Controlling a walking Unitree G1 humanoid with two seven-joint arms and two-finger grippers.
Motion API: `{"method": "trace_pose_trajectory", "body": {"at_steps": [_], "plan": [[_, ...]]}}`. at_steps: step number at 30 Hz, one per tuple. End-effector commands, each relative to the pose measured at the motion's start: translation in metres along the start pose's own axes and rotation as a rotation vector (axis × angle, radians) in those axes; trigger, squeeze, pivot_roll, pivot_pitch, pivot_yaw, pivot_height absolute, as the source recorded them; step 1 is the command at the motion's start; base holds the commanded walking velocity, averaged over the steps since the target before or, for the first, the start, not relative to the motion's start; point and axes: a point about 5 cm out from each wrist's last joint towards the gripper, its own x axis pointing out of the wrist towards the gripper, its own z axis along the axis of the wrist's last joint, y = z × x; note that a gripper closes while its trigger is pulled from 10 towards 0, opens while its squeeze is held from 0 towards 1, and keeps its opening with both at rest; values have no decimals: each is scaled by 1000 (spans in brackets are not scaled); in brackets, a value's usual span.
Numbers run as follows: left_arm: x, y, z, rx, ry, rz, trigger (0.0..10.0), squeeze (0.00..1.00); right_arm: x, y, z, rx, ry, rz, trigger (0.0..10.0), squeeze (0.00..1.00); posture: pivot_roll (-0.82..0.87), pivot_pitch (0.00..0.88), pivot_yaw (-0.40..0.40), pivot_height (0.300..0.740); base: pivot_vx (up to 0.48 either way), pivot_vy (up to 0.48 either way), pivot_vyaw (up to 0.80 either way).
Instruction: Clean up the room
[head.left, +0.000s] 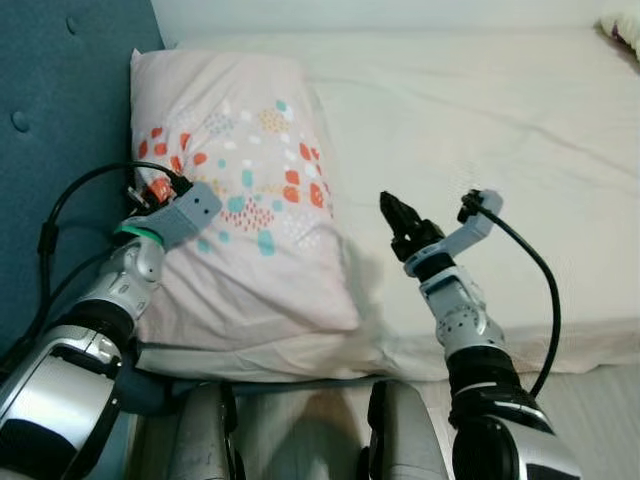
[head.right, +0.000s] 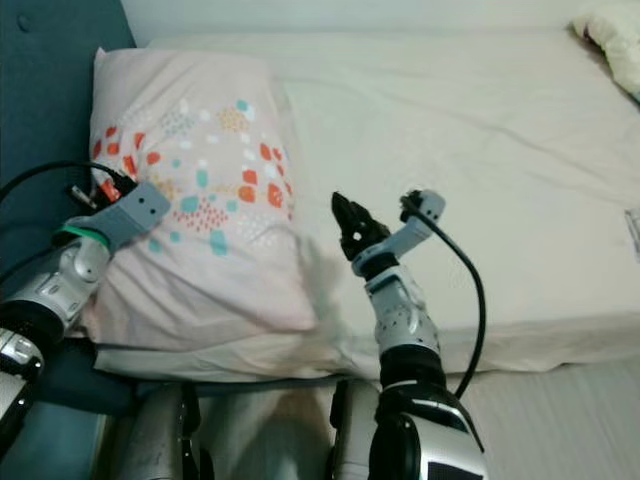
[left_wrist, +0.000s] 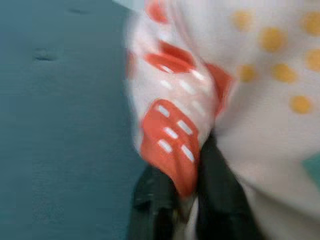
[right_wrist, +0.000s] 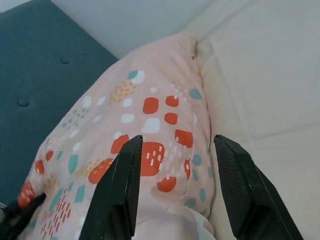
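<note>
Pillow (head.left: 245, 200) lay at the bed's (head.left: 500, 130) head end against the teal headboard (head.left: 60, 90), with broad bare mattress open to its right. Left claw (left_wrist: 187, 195) pinched the pillow's left edge fabric, its fingers mostly hidden and blurred. Right claw (right_wrist: 175, 190) hovered spread wide, empty, beside the pillow's right edge.

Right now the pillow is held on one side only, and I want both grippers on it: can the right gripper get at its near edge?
Probably yes: the right gripper hovers open beside the pillow, nothing between them.
</note>
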Motion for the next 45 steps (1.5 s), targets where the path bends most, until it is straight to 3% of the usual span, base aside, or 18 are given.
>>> {"method": "trace_pose_trajectory", "body": {"at_steps": [1, 8, 9, 15, 18, 19, 21, 23, 24, 26, 27, 30, 32, 34, 37, 39, 44, 45], "plan": [[1, 10, 6, -71, -44, 106, 10000, 1000, -5, 0, -10, 16, 24, -9, 10000, 0, 24, 92, 49, 586, 0, 0, 0], [-2, 16, -4, -52, -18, 175, 10000, 1000, -11, 0, -12, 21, 31, -17, 10000, 0, 28, 97, 54, 586, 0, 0, 0], [-5, 17, -14, -60, 12, 154, 10000, 0, -14, -1, -12, 23, 32, -26, 10000, 0, 27, 102, 56, 586, 0, 0, 0], [-14, 30, -33, -106, 44, 155, 10000, 0, -17, -1, -12, 24, 32, -35, 10000, 0, 33, 110, 58, 586, 0, 0, 0], [-23, 48, -28, -261, -56, 185, 10000, 0, -20, -1, -13, 22, 36, -39, 10000, 0, 41, 120, 60, 586, 0, 0, 0], [-23, 48, -28, -261, -56, 185, 10000, 0, -20, -1, -13, 22, 36, -39, 10000, 0, 41, 120, 60, 586, 0, 0, 0], [-39, 69, -9, -449, -236, 135, 10000, 0, -24, -1, -14, 21, 42, -43, 10000, 0, 47, 125, 60, 586, 0, 0, 0], [-40, 70, -8, -457, -247, 130, 10000, 0, -24, -1, -14, 21, 43, -44, 10000, 0, 47, 125, 60, 586, 0, 0, 0], [-51, 64, -8, -386, -265, -63, 10000, 0, -26, 0, -14, 26, 43, -50, 10000, 0, 54, 132, 57, 586, 0, 0, 0], [-54, 61, -8, -367, -268, -120, 10000, 0, -27, 0, -14, 27, 43, -52, 10000, 0, 54, 132, 57, 586, 0, 0, 0], [-68, 54, 2, -447, -323, -256, 10000, 0, -29, 0, -13, 23, 45, -53, 10000, 0, 53, 135, 55, 586, 0, 0, 0], [-74, 51, 6, -485, -347, -304, 10000, 0, -29, 0, -13, 21, 46, -54, 10000, 0, 53, 135, 55, 586, 0, 0, 0], [-86, 25, 40, -607, -415, -410, 10000, 0, -30, -1, -15, 23, 50, -59, 10000, 0, 58, 135, 52, 586, 0, 0, 0], [-86, 25, 40, -607, -415, -410, 10000, 0, -30, -1, -15, 23, 50, -59, 10000, 0, 58, 135, 52, 586, 0, 0, 0], [-80, -16, 59, -591, -354, -370, 10000, 0, -29, 4, -19, 25, 58, -56, 10000, 0, 50, 132, 51, 586, 0, 0, 0], [-77, -47, 64, -609, -260, -434, 10000, 0, -28, 7, -21, 21, 65, -53, 10000, 0, 35, 130, 52, 586, 0, 0, 0], [-82, -74, 61, -612, -207, -536, 10000, 0, -31, 4, -22, 13, 75, -64, 10000, 0, 37, 133, 47, 586, 0, 0, 0], [-82, -80, 57, -524, -207, -509, 10000, 0, -32, 3, -22, 13, 78, -68, 10000, 0, 38, 135, 50, 586, 0, 0, 0]]}}
